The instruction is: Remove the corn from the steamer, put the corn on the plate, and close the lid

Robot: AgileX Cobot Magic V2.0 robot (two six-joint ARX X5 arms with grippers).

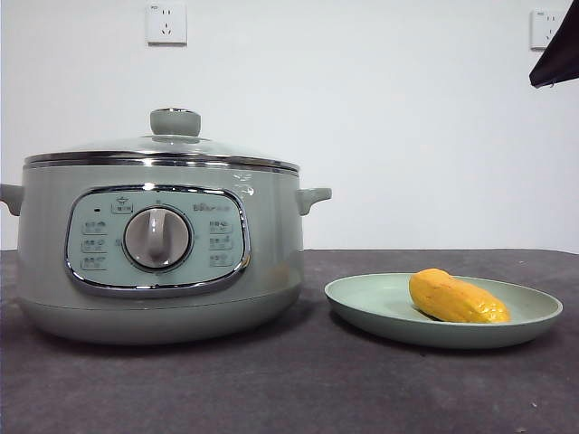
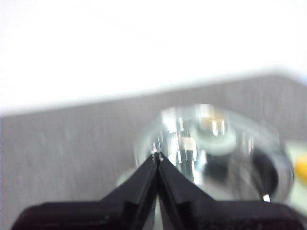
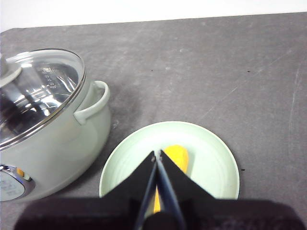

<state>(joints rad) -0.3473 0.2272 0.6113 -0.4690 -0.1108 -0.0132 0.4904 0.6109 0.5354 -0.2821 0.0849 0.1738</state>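
Observation:
The yellow-orange corn (image 1: 455, 299) lies on the pale green plate (image 1: 362, 298) to the right of the steamer (image 1: 158, 249). The glass lid (image 1: 163, 147) with its green knob (image 1: 175, 121) sits closed on the steamer. My right gripper (image 3: 157, 155) is shut and empty, high above the plate (image 3: 211, 158) and the corn (image 3: 176, 155); it shows as a black tip (image 1: 556, 54) at the front view's top right. My left gripper (image 2: 156, 155) is shut and empty, high above the lid (image 2: 216, 143), in a blurred view.
The dark grey table (image 1: 362, 389) carries the steamer at left and the plate at right. A white wall with two sockets (image 1: 166, 23) stands behind. The steamer's side handle (image 3: 93, 103) points toward the plate.

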